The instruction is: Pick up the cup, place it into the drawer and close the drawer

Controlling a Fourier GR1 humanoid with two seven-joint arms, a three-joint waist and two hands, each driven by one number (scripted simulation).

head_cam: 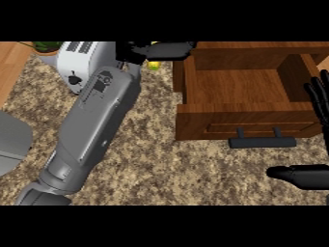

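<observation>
Cup hidden from view; drawer (247,112) open.

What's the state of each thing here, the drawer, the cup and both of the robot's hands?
drawer: pulled open, nothing visible on its wooden floor.
cup: hidden from view, outside the drawer.
left hand: reached out at the drawer's far left corner; whether the fingers are closed on it cannot be told.
right hand: open, fingers up, resting at the view's right edge.
toaster: partly hidden by the left forearm.
</observation>
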